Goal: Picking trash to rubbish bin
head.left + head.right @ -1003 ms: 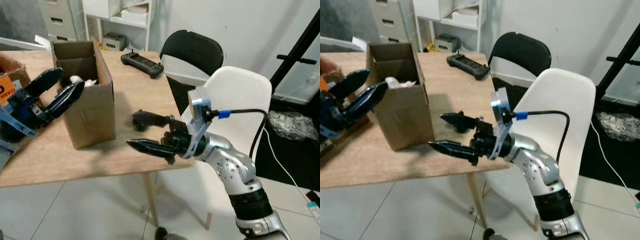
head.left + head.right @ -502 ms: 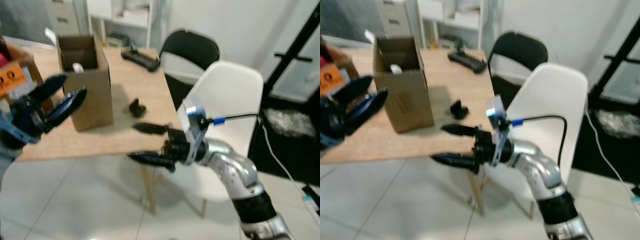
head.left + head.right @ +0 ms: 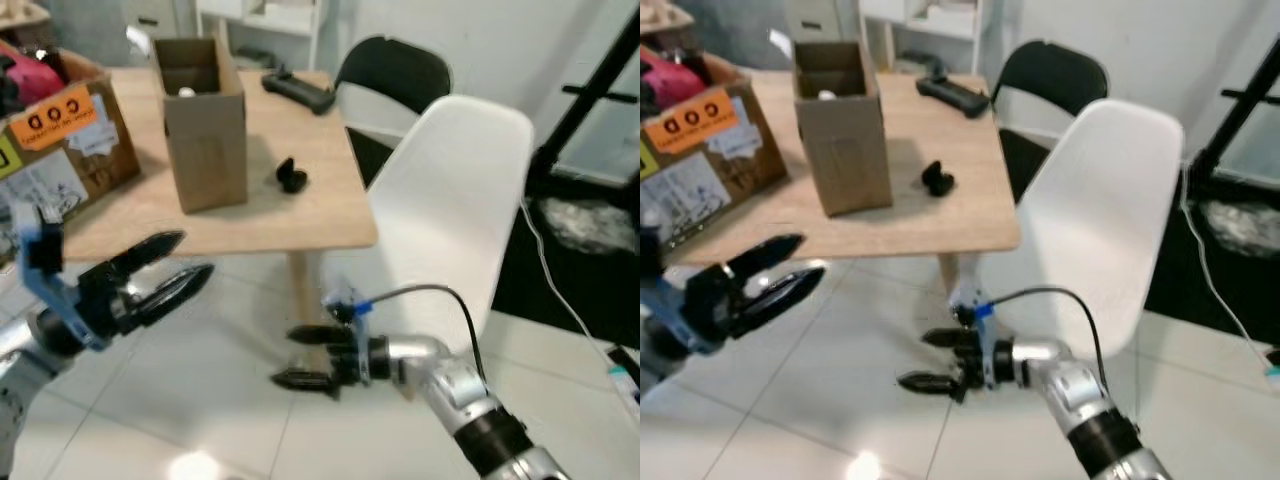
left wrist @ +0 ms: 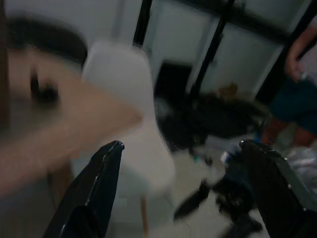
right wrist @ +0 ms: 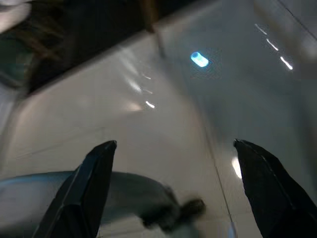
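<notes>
Black trash [image 3: 291, 176] on table [image 3: 330, 222]: small, likely light, rigid; pinch across its body; left gripper [image 3: 172, 271], right gripper [image 3: 305, 356] spread, empty

I read one marking clearly: an orange label [image 3: 58, 108] on the side of the large printed carton [image 3: 95, 160] at the table's left end carries the black capitals "COD"; the same label appears in the right eye view. Beside it, at the picture edge, I see a yellow sticker [image 3: 6, 160] with a dark mark I cannot make out. The pale patches lower on that carton wall hold printing too small and blurred for me to read. I find no legible text on the plain brown box [image 3: 203, 120], and none in either wrist view.
</notes>
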